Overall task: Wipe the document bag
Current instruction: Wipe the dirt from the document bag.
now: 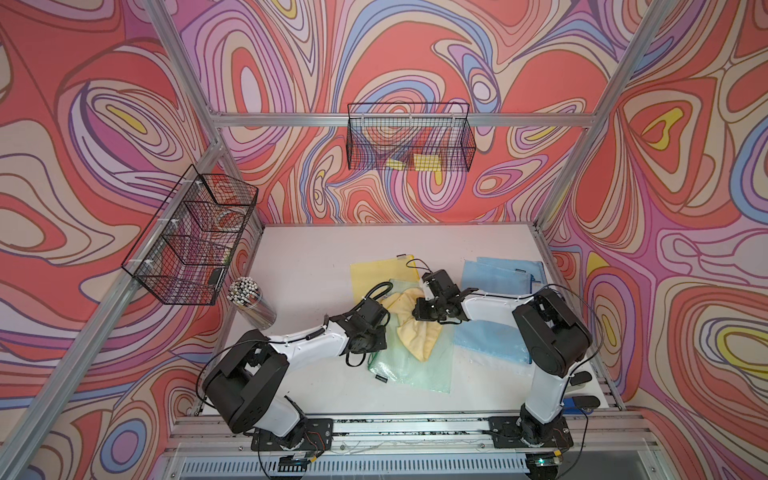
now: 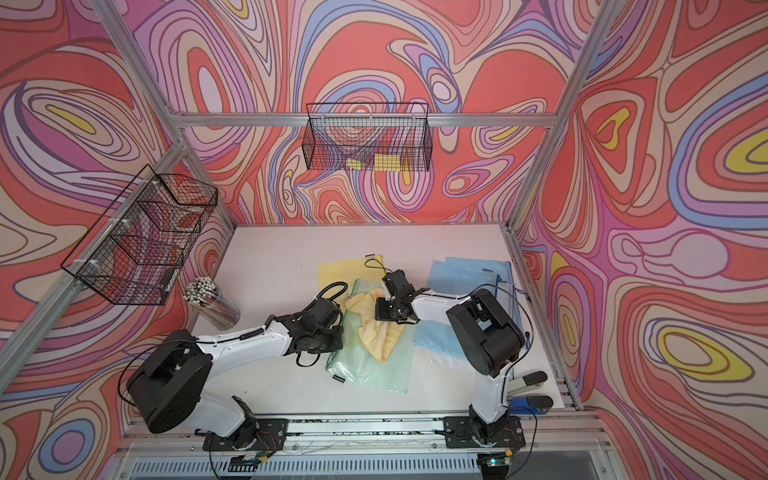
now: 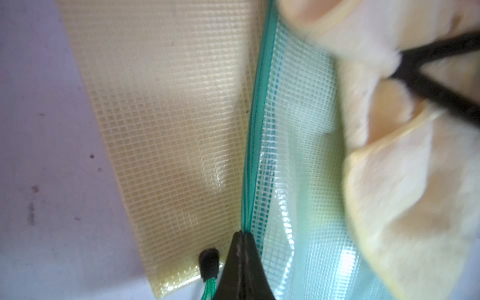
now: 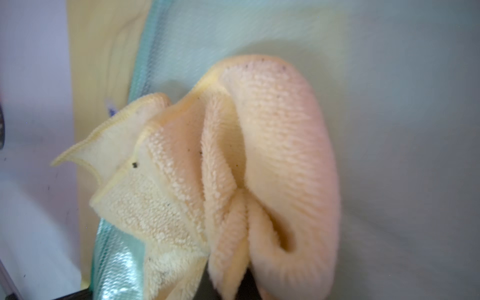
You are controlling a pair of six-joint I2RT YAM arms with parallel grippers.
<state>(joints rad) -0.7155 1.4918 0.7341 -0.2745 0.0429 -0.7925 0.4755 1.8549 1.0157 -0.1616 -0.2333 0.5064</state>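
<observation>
Right gripper (image 3: 401,66) is clamped on the yellow cloth (image 1: 415,332). The bunched folds hang from the jaws onto the green document bag (image 1: 409,370). Left gripper (image 3: 242,235) has its jaws together, pinched on the bag's zipper edge (image 3: 255,130) just beside the black zipper pull (image 3: 208,259); it likely anchors the bag.

Step in hand: wiping, cloth on the bag's far and middle part, near end bare. The bag lies mid-table (image 1: 299,257) between the two arms.

Next move likely calls for dragging the cloth toward the bare near end, pressed flatter, while the left pinch stops the bag sliding.

Around:
- yellow document bag (image 1: 370,270) lies partly under the green one
- blue document bags (image 1: 498,274) are just beside it on the right arm's side
- pen cup (image 1: 249,303) is well apart on the left
- wire baskets (image 1: 409,137) hang on the walls

In the way: the two wrists sit close together, so there is little room for a stroke. The cloth is wadded, so contact is small.
</observation>
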